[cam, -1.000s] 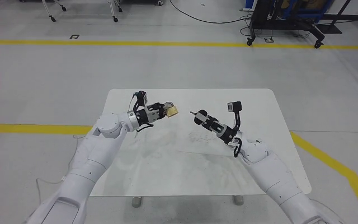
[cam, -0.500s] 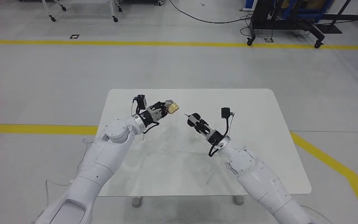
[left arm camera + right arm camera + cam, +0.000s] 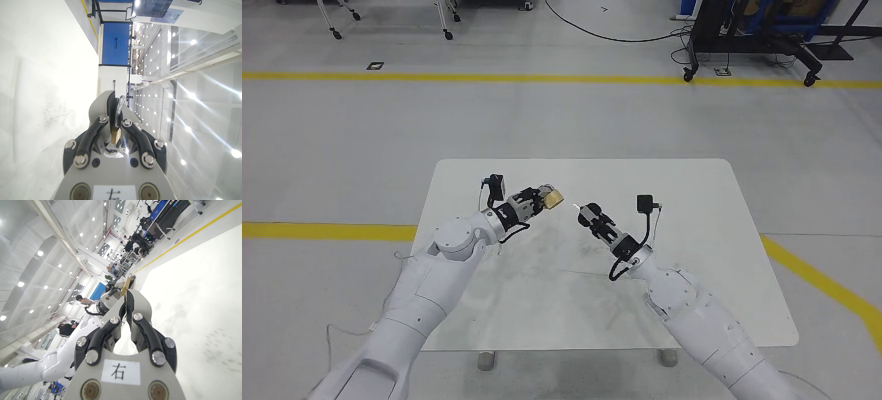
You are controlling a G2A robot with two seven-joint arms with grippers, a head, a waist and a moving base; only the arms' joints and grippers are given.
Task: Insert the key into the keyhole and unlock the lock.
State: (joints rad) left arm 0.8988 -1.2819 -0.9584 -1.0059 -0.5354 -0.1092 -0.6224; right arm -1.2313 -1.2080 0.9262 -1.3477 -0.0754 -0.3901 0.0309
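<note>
Our left gripper (image 3: 538, 198) is clamped on the brass padlock (image 3: 553, 197), held above the table (image 3: 697, 200). The lock's body points toward our right gripper (image 3: 587, 213), which pinches the key (image 3: 577, 208). The key's tip aims at the lock from just beside it, seemingly apart.

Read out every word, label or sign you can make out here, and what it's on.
"右": right gripper's sticker, on the right gripper.
"左", cut by the picture's edge: left gripper's sticker, on the left gripper.
Blue board: a brand mark, left unread.
Hanging posters: too small to read.
Padlock: no print visible.
</note>
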